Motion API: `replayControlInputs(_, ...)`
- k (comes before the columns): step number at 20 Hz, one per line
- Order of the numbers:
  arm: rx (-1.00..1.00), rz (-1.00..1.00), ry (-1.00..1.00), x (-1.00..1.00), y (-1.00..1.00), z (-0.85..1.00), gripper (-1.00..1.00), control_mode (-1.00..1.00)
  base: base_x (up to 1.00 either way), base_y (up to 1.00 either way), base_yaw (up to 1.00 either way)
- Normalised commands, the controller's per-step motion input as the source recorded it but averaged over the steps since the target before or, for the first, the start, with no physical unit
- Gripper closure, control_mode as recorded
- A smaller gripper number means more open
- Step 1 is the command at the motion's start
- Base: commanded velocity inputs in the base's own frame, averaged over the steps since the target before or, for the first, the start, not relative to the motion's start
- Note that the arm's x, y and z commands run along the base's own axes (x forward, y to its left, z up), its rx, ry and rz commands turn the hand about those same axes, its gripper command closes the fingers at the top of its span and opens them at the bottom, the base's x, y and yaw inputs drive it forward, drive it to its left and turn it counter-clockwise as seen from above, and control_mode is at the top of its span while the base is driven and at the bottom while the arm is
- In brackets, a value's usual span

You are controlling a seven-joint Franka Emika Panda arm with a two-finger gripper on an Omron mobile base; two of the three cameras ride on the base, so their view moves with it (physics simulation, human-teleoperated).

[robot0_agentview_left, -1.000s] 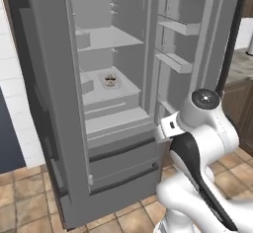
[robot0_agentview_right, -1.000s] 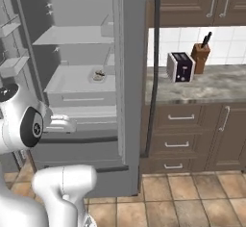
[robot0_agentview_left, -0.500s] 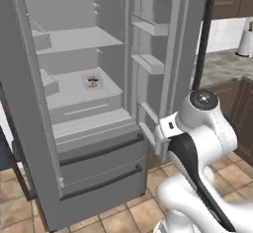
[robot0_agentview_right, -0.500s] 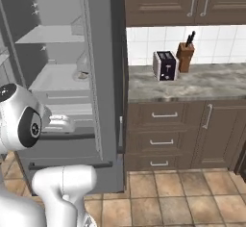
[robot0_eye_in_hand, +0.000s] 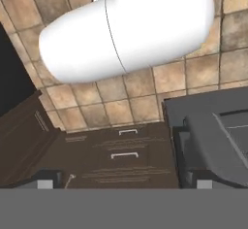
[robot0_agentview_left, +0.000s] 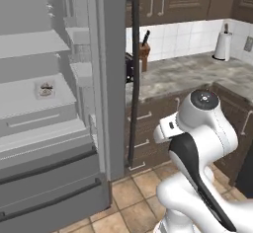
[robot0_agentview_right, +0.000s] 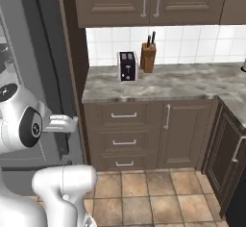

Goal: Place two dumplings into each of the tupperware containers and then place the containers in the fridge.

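A: What does the left base view give you?

B: The fridge (robot0_agentview_left: pixel 59 103) stands open at the left, pale shelves showing. On a middle shelf sits a small container (robot0_agentview_left: pixel 45 89) with something dark in it; it is too small and blurred to name, possibly one of the tupperware containers. Right of the fridge door runs the marble worktop (robot0_agentview_left: pixel 197 71) with a knife block (robot0_agentview_left: pixel 144 49) and a paper towel roll (robot0_agentview_left: pixel 222 46).

A: And the right base view?

B: The fridge's grey side fills the left edge. A toaster (robot0_agentview_right: pixel 127 66) and the knife block stand on the worktop, close together, above brown drawers (robot0_agentview_right: pixel 124 139).

A: The hand view?

B: It looks down at tan floor tiles (robot0_eye_in_hand: pixel 140 104), dark drawer fronts and a grey corner of the fridge. The tool (robot0_eye_in_hand: pixel 121 185) has its tips far apart, fully spread, with nothing between them.
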Motion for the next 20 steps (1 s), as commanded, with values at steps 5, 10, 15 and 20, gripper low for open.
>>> replayControlInputs(5, 0.00, 0.00, 0.00, 0.00, 0.00, 0.00, -1.00, 1.00, -0.14, -0.99, -0.02)
replayControlInputs(10, 0.00, 0.00, 0.00, 0.00, 0.00, 0.00, -1.00, 1.00, -0.50, -0.87, -0.05)
replayControlInputs(15, 0.00, 0.00, 0.00, 0.00, 0.00, 0.00, -1.00, 1.00, -0.70, -0.69, -0.07)
replayControlInputs(20, 0.00, 0.00, 0.00, 0.00, 0.00, 0.00, -1.00, 1.00, -0.75, -0.57, -0.03)
